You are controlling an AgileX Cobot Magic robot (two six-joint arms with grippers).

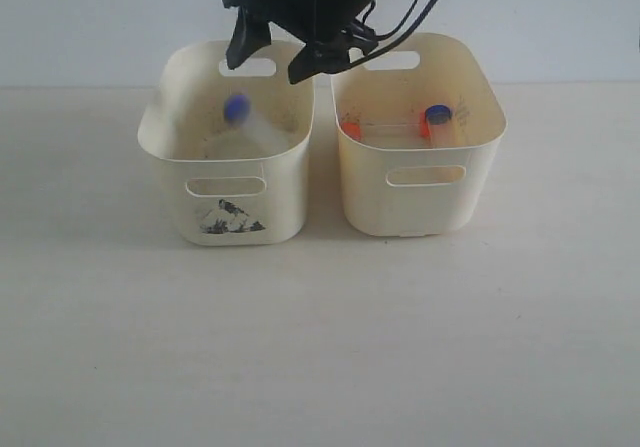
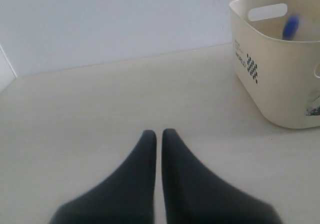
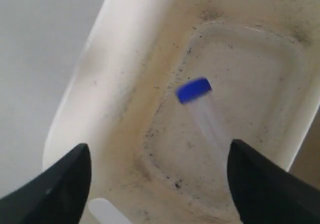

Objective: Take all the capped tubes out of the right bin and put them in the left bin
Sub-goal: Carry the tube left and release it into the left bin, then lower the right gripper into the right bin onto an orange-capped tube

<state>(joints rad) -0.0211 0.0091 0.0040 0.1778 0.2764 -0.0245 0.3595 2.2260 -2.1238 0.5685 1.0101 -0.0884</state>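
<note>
The left bin [image 1: 228,212], marked with a dark triangle on its front, holds a blurred blue-capped tube [image 1: 238,113] that seems to be in mid-fall. My right gripper [image 1: 272,55] hangs open above this bin, reaching across from the right. Its wrist view shows the same tube [image 3: 196,94] over the bin floor [image 3: 240,58], between the spread fingers [image 3: 60,184]. The right bin [image 1: 420,202] holds an orange-capped tube [image 1: 380,127] and a blue-capped tube [image 1: 438,119]. My left gripper [image 2: 159,134] is shut over bare table, with the left bin [image 2: 280,78] off to one side.
Both bins stand side by side on a pale table [image 1: 320,347] close to a white wall [image 1: 100,17]. The right arm's black cables [image 1: 420,12] loop over the right bin's back rim.
</note>
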